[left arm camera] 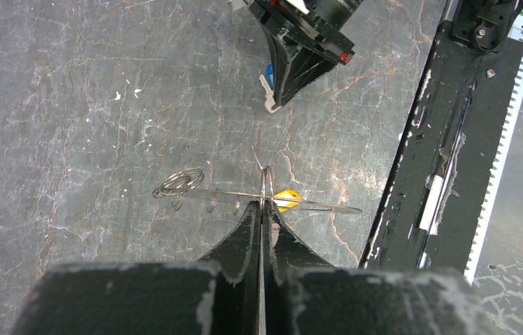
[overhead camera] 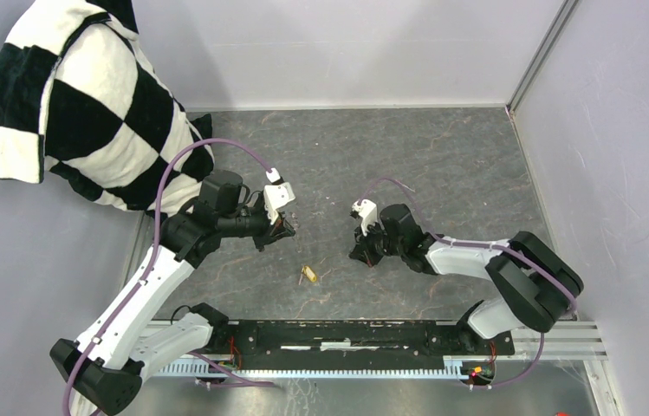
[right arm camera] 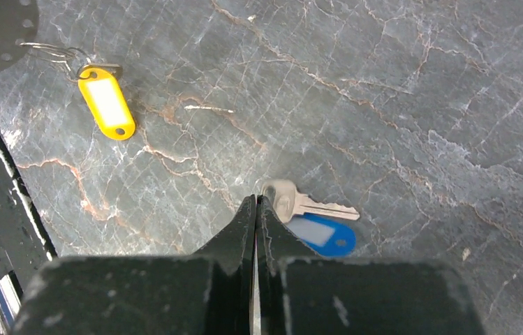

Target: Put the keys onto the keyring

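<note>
Left claw (left arm camera: pixel 264 206) is pinching the keyring (left arm camera: pixel 267 176), right claw (right arm camera: pixel 256 202) is sitting shut against the blue key (right arm camera: pixel 295 204) (grip unclear). Probably needing a cleaner pick before threading.

Lab cell, plain partition walls (overhead camera: pixel 347 52)

Closed jaws beside blue-tagged key (right arm camera: pixel 305 206)

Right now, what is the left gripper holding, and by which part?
The left gripper pinches the keyring by its thin wire, partway along the loop.
</note>
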`<state>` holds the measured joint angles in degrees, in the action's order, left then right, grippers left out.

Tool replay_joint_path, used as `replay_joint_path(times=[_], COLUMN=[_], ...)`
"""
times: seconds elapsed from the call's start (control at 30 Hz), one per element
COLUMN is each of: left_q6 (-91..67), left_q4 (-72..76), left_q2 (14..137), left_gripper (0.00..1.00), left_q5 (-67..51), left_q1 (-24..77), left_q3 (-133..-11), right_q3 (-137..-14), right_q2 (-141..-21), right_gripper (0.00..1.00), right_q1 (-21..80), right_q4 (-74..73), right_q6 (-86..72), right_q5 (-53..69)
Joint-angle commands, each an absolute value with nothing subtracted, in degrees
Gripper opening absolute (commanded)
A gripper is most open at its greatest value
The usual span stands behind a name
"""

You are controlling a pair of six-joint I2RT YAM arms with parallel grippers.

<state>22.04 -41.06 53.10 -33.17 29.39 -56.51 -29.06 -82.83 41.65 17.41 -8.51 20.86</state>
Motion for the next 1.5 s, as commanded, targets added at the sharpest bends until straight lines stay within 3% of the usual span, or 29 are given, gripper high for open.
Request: replay_joint_path(times=[0.0,0.3,0.67,0.97,1.47], left_q6=[20.1,20.5,21.0,21.1,20.9], left_q4=[-40.2,-40.5,-41.0,-41.5,-41.8], left_q2=[52.2,52.1,52.1,52.3,53.1], left_gripper=[0.02,0.02,0.02,0.02,0.02], left_q5=[-34.8,-34.8,-34.8,-34.6,-34.6], left_q1=[29.7,29.6,29.6,29.6,29.6], left_q3=[-57.0,-57.0,-57.1,-57.6,-58.7], right_q3=[-33.9,-36.1,-26.5,-29.2,-30.7], right_q2=[-85.8,-85.0,-77.5,-78.8,-82.4], right_gripper=[0.03,0.21,0.51,0.5,0.43], right_q1=[40.8,40.3,41.1,49.2,51.8], right_q4=[16.9,16.1,21.0,17.7,20.0], right_q6=[-7.7,-5.3,-5.2,3.4,5.6], right_q5=[24.3,23.6,21.3,4.0,3.1])
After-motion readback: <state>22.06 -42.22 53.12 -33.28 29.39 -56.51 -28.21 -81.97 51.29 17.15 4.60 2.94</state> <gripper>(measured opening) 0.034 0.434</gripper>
